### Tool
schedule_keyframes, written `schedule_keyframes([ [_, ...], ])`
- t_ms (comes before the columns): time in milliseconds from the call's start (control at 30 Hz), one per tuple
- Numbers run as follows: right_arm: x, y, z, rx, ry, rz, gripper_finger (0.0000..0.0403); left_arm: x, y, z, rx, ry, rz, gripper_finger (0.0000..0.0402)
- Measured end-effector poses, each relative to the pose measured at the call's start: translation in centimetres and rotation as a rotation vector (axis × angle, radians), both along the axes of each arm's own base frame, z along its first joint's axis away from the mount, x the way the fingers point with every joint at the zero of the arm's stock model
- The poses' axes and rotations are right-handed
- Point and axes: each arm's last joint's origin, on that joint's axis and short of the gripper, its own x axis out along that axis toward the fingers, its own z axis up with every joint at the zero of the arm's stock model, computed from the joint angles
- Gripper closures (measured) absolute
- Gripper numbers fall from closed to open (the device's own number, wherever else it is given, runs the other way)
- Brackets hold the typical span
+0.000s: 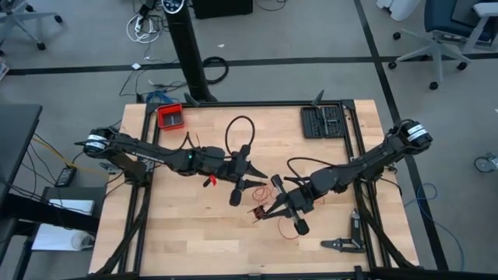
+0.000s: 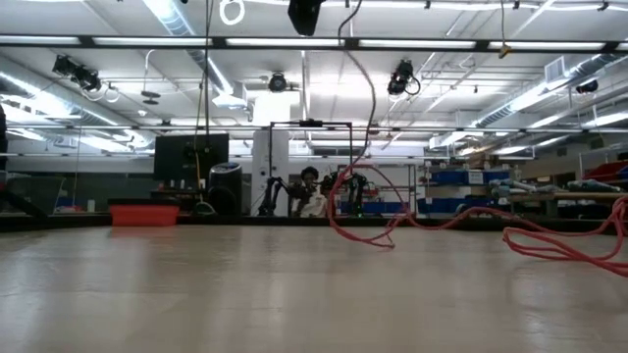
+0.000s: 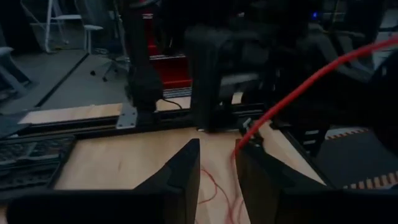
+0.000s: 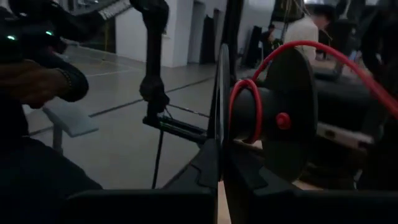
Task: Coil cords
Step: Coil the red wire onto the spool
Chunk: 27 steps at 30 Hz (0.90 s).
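One thin red cord [image 1: 268, 192] is lying in loose loops on the wooden table [image 1: 187, 233], between the two grippers near the table's middle. In the right wrist view, part of it is seen wrapped around one dark spool [image 4: 283, 121]. The left gripper [image 1: 247, 180] is standing with fingers parted, the cord [image 3: 292, 93] running beside one finger. The right gripper [image 1: 274, 208] is closed on the spool's thin flange. One red tray [image 1: 170, 116] and one black tool case [image 1: 237, 131] are lying toward the far edge.
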Motion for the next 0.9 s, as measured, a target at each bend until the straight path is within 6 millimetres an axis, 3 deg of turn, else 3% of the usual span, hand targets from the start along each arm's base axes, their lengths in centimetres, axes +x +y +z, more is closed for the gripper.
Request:
schedule_keyframes([
  [533, -1.4, 0.8, 3.1, 0.009, -0.312, 0.098, 0.0397, -0.1, -0.8, 0.4, 0.007, -0.05, -0.055, 0.0296],
  [700, -1.6, 0.7, 3.0, 0.009, -0.305, 0.073, 0.0397, -0.7, -1.4, 1.1, 0.054, -0.07, -0.087, 0.0296],
  [900, -3.2, -0.4, 1.7, 0.013, -0.263, -0.052, 0.0398, -1.5, -2.3, 1.1, 0.086, -0.014, -0.089, 0.0296],
])
